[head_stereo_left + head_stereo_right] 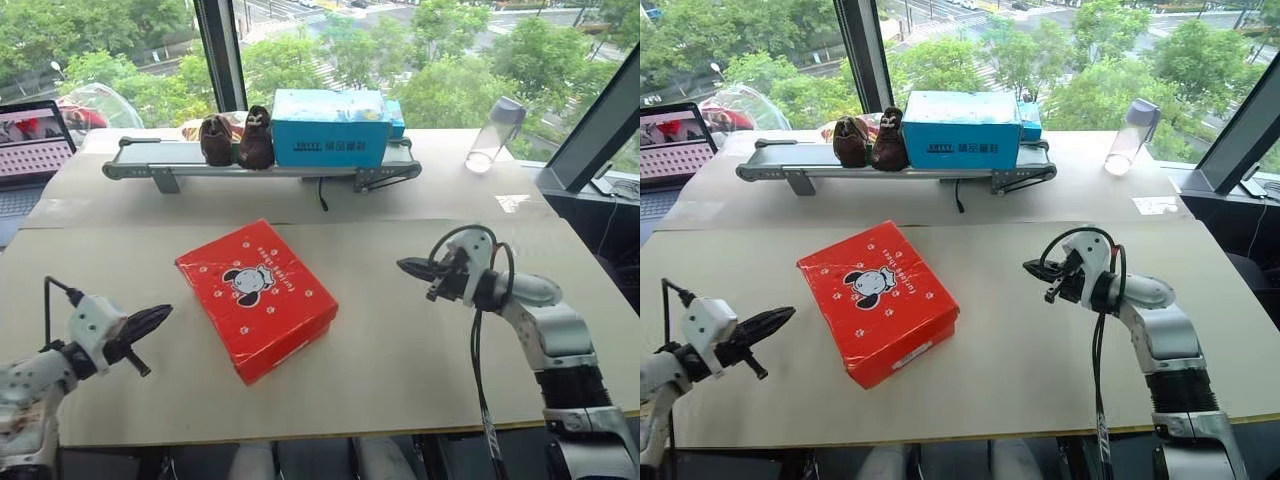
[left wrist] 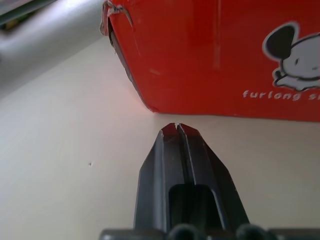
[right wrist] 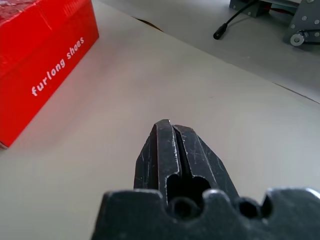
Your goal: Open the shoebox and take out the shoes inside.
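The red shoebox (image 1: 257, 293) lies closed in the middle of the table, its lid with the cartoon dog facing up. The shoes are on the conveyor. My left gripper (image 1: 164, 314) is shut and empty, hovering a short way left of the box and pointing at its left side (image 2: 220, 60). My right gripper (image 1: 404, 265) is also shut and empty, held above the table to the right of the box, pointing left toward it. In the right wrist view the box's side (image 3: 40, 65) with white lettering lies well beyond the fingertips.
At the back, a grey conveyor (image 1: 150, 165) carries a blue box (image 1: 330, 128) and a pair of dark brown furry shoes (image 1: 238, 140). A clear water bottle (image 1: 494, 134) stands back right. A laptop (image 1: 35, 145) sits far left. A black cable (image 3: 235, 22) trails from the conveyor.
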Controlling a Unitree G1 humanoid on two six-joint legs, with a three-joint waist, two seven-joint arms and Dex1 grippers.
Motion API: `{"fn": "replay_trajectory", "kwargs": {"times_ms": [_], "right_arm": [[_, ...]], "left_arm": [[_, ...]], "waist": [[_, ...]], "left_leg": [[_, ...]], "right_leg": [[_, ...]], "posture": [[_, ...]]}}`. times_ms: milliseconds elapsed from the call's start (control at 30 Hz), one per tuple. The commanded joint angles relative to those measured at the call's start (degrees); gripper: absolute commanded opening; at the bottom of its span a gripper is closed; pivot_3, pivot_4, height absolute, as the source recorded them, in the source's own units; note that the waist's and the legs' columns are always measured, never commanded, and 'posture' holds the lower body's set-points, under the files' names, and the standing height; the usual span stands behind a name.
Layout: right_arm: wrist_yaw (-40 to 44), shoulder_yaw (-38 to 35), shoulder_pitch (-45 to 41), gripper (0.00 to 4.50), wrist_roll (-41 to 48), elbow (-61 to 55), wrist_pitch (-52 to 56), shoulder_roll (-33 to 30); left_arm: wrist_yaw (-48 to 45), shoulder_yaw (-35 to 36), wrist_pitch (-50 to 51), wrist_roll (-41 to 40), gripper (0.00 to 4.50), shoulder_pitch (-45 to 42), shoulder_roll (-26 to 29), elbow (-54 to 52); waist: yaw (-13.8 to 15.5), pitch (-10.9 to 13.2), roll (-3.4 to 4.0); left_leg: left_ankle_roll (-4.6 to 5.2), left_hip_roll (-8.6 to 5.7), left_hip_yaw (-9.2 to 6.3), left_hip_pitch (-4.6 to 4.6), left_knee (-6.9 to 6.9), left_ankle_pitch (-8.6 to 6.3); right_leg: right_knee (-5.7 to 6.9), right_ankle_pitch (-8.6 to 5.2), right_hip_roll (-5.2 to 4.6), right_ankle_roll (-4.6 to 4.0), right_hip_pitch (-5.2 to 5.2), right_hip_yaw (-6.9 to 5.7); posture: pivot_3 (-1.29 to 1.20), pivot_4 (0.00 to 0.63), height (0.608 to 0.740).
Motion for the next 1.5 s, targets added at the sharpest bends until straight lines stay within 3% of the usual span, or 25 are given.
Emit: {"fn": "replay_trajectory", "kwargs": {"times_ms": [33,333,467,800,967,1200,1300,1500], "right_arm": [[-0.63,-1.04,-1.57,0.02,-0.2,-0.37,-1.58,0.34],[-0.88,3.99,1.53,0.02,-0.92,-1.0,-1.71,7.3],[-0.28,7.13,3.44,0.02,1.94,-9.73,4.48,9.47],[-1.38,3.9,5.86,0.02,7.91,-23.09,17.26,3.45],[-0.16,1.64,5.57,0.02,6.57,-20.4,16.13,-1.71],[4.43,-0.31,5.38,0.02,2.88,-14.16,10.97,-11.01],[6.17,-1.64,5.41,0.0,2.68,-12.71,10.0,-14.09],[8.98,-2.75,6.4,0.0,3.85,-14.17,9.7,-16.74]], "left_arm": [[1.5,-1.99,-5.55,3.08,0.0,-6.45,0.11,4.77],[-4.52,-13.87,-10.89,6.55,0.0,-25.02,-5.88,17.51],[-6.65,-17.35,-12.19,7.04,0.0,-31.11,-9.73,21.82],[-10.76,-22.22,-10.13,6.21,0.0,-32.41,-17.52,20.27],[-11.09,-20.96,-6.69,5.29,0.0,-29.53,-15.26,16.06],[-11.51,-14.19,1.96,0.37,0.0,-26.92,-5.4,8.6],[-12.92,-11.75,10.64,-4.4,0.74,-26.33,-0.98,1.86],[-20.02,-8.4,33.51,-16.33,2.99,-25.11,13.53,-14.78]], "waist": [[0.53,0.0,-0.01],[1.1,0.0,-0.01],[1.07,0.0,-0.01],[1.47,0.01,-0.02],[1.51,0.01,-0.02],[0.89,0.02,-0.03],[0.79,0.03,-0.04],[0.62,0.07,-0.08]], "left_leg": [[0.02,0.0,0.0,-0.01,0.0,0.03],[0.03,-0.03,-0.02,-0.19,0.04,0.08],[0.03,-0.05,-0.05,-0.31,0.06,0.08],[0.02,-0.06,-0.15,-0.55,0.67,0.07],[0.03,-0.05,-0.17,-0.54,0.79,0.07],[0.04,-0.02,-0.17,-0.53,0.79,0.08],[0.03,-0.02,-0.17,-0.54,0.78,0.08],[0.03,-0.01,-0.17,-0.56,0.75,0.07]], "right_leg": [[0.01,0.08,0.0,0.13,-0.01,0.0],[0.0,0.27,0.05,0.38,0.01,0.01],[0.0,0.35,0.05,0.26,-0.04,0.01],[0.08,0.27,0.04,0.69,0.0,-0.04],[0.11,0.33,0.05,0.75,0.03,-0.03],[0.16,0.32,0.07,0.73,-0.03,-0.02],[0.16,0.31,0.06,0.73,-0.03,-0.02],[0.14,0.28,0.05,0.72,-0.04,-0.03]], "posture": [[0.0,0.15,0.74],[0.0,0.15,0.74],[0.0,0.15,0.74],[0.0,0.15,0.74],[0.0,0.15,0.74],[0.0,0.15,0.74],[0.0,0.15,0.74],[0.0,0.15,0.74]]}}
